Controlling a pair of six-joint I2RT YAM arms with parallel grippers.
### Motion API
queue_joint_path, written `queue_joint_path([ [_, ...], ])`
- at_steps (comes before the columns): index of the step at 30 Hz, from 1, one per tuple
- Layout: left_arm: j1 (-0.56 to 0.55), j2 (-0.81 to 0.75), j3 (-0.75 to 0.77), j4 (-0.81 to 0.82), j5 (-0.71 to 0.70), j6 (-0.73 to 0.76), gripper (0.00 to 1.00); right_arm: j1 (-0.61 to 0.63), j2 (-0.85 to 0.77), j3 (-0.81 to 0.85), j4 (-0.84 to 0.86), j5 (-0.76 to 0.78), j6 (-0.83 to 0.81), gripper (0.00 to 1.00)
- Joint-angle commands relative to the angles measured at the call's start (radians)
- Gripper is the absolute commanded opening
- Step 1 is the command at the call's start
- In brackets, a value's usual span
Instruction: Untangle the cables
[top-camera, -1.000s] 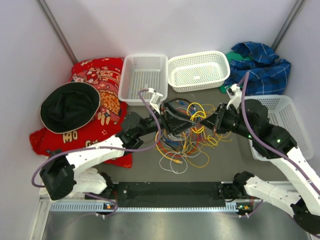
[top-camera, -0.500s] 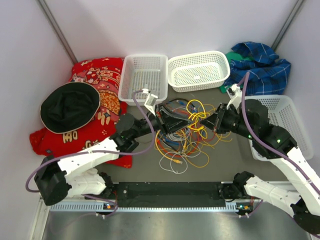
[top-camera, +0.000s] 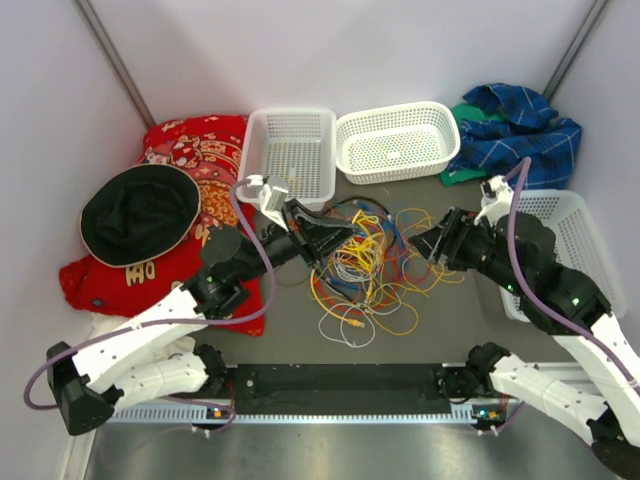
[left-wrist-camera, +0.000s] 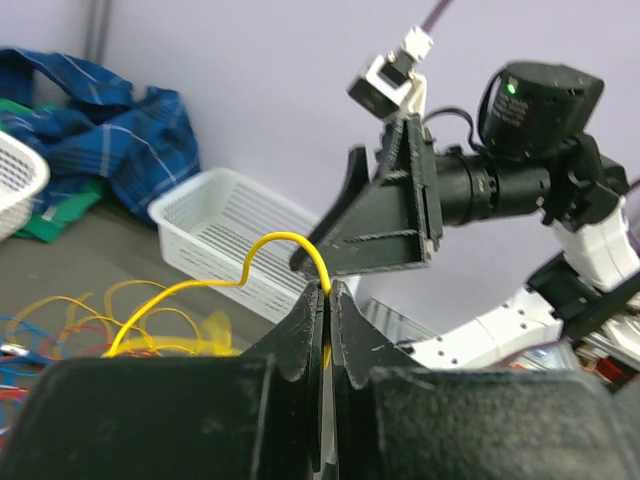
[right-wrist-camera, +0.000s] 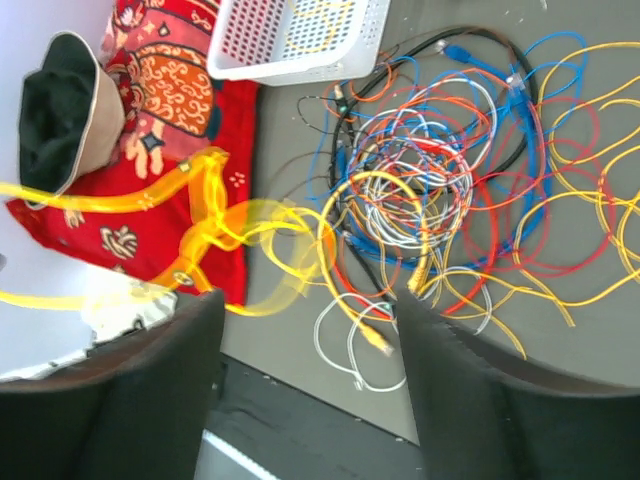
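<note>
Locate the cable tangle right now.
The cables lie mid-table in the top view, just in front of the square basket and the oval basket, with the left gripper at their left side and the right gripper at their right.

Bright, even light with soft shadows; a yellow cable (right-wrist-camera: 200, 225) smears in motion blur.

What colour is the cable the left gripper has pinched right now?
Yellow. The left gripper is shut on a yellow cable; clearest in the left wrist view.
</note>
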Motion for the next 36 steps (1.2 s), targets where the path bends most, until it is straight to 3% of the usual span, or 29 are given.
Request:
queue_joint_path([
  [1,-0.002,-0.035,0.117,-0.124,-0.104,0.107,0.00,0.005,-0.035,-0.026,0.041,0.039,-0.006,0.78],
  [2,-0.002,-0.029,0.150,-0.153,-0.107,0.121,0.00,0.005,-0.040,-0.030,0.058,0.023,-0.010,0.89],
  [5,-0.002,0.004,0.220,-0.189,-0.086,0.129,0.00,0.005,-0.035,-0.034,0.109,-0.016,-0.023,0.96],
  [11,-0.002,0.067,0.309,-0.213,-0.011,0.090,0.00,0.007,0.055,-0.001,0.222,-0.084,-0.057,0.96],
  [23,-0.002,0.100,0.347,-0.226,0.103,0.023,0.00,0.005,0.074,-0.113,0.607,-0.029,-0.099,0.95],
  [29,-0.002,0.101,0.353,-0.218,0.114,0.000,0.00,0.007,0.147,-0.158,0.673,-0.036,-0.100,0.92],
  [36,-0.002,0.098,0.382,-0.239,0.092,0.018,0.00,0.005,0.127,-0.271,0.774,-0.127,-0.049,0.89],
])
